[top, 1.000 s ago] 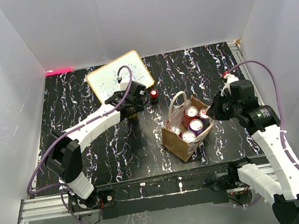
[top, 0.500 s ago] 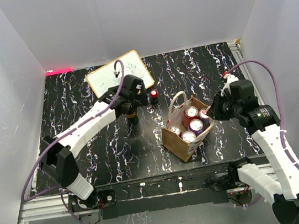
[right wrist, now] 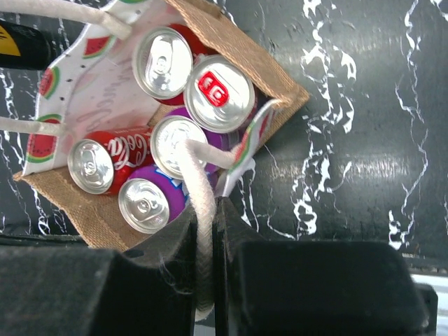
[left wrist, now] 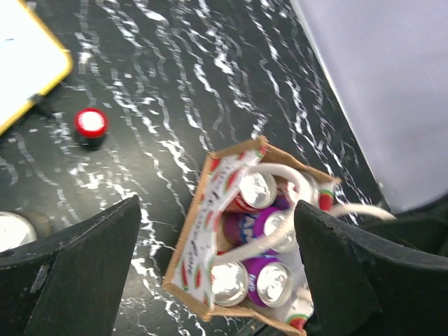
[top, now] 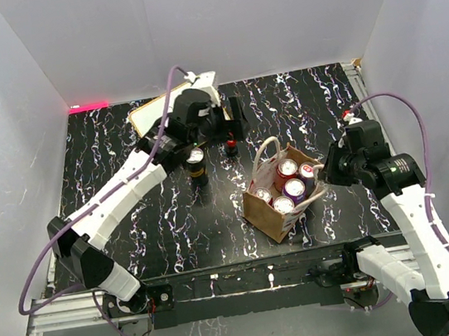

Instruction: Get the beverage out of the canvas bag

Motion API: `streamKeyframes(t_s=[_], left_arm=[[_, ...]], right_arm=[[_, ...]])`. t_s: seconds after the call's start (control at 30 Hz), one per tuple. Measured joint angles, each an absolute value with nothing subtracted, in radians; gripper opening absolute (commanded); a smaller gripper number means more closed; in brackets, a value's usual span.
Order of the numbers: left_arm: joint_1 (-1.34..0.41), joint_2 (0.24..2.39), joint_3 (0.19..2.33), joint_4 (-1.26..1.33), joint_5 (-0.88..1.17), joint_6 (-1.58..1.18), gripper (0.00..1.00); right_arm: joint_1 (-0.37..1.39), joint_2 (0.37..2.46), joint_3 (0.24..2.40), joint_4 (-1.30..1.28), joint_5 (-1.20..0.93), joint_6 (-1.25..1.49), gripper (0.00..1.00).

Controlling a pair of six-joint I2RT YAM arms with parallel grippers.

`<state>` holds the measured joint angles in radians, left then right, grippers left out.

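The canvas bag [top: 262, 212] stands at the front of the table, right of the middle, tilted, with several beverage cans [top: 293, 187] upright inside. My right gripper [top: 322, 173] is shut on its white cord handle [right wrist: 198, 183] at the bag's right rim. My left gripper [top: 230, 127] hangs open and empty above the table behind the bag. One dark can [top: 197, 163] stands on the table, left of the bag and apart from the fingers. In the left wrist view the bag [left wrist: 204, 218] and its cans lie below my left gripper [left wrist: 218, 204].
A yellow-framed whiteboard [top: 148, 112] lies at the back left, partly under the left arm. A small red-topped can [top: 230, 144] stands between it and the bag, also in the left wrist view as a red-topped can [left wrist: 91, 124]. White walls close in three sides.
The left gripper opened, left the dark can standing on the table, and rose toward the back right. The right gripper kept its hold on the handle.
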<state>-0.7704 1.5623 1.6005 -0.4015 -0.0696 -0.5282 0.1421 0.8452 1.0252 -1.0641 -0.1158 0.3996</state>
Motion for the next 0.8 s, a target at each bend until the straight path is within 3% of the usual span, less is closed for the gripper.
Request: streamKeyframes(t_s=[0.27, 0.57, 0.63, 0.7, 0.8], left_arm=[[-1.001, 1.606, 1.662, -0.405, -0.072, -0.423, 0.97], [-1.224, 1.631, 1.682, -0.389, -0.135, -0.256, 0.96], [-1.243, 1.666, 1.703, -0.382, -0.126, -0.219, 0.87], [-1.247, 1.711, 1.716, -0.370, -0.119, -0.190, 0.71], [-1.246, 1.788, 1.737, -0.372, -0.130, -0.152, 0.62]], right_arm=[[0.142, 0.857, 1.010, -1.161, -0.067, 0.456, 0.11], [0.142, 0.791, 0.998, -1.216, -0.020, 0.527, 0.10], [0.142, 0.780, 0.998, -1.236, 0.002, 0.554, 0.10], [0.142, 0.768, 0.998, -1.259, 0.030, 0.582, 0.10], [0.142, 0.748, 0.998, -1.289, 0.066, 0.612, 0.10]])
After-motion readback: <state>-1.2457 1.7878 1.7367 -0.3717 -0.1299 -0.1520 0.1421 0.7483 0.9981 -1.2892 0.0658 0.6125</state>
